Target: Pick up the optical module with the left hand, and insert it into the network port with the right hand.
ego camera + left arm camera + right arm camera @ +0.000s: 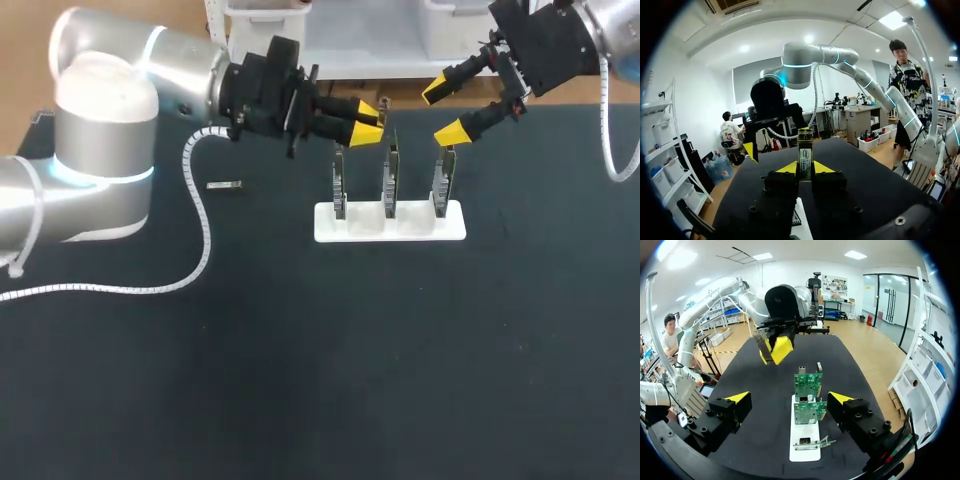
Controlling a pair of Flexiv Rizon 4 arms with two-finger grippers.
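Left gripper (805,169): clamped on slim silver optical module (805,155).
Right gripper (789,399) was held wide above white rack (801,440) of green boards (809,412).

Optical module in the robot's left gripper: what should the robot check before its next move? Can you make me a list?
1. Left gripper shut on the optical module: ok.
2. Right gripper open, ready to take it: ok.
3. Module between the right gripper's fingers: not ok, the two grippers are apart.
4. Boards standing in the white holder: ok.
5. Free port on a board: cannot tell.
6. Small metal piece lying away from the holder: ok.
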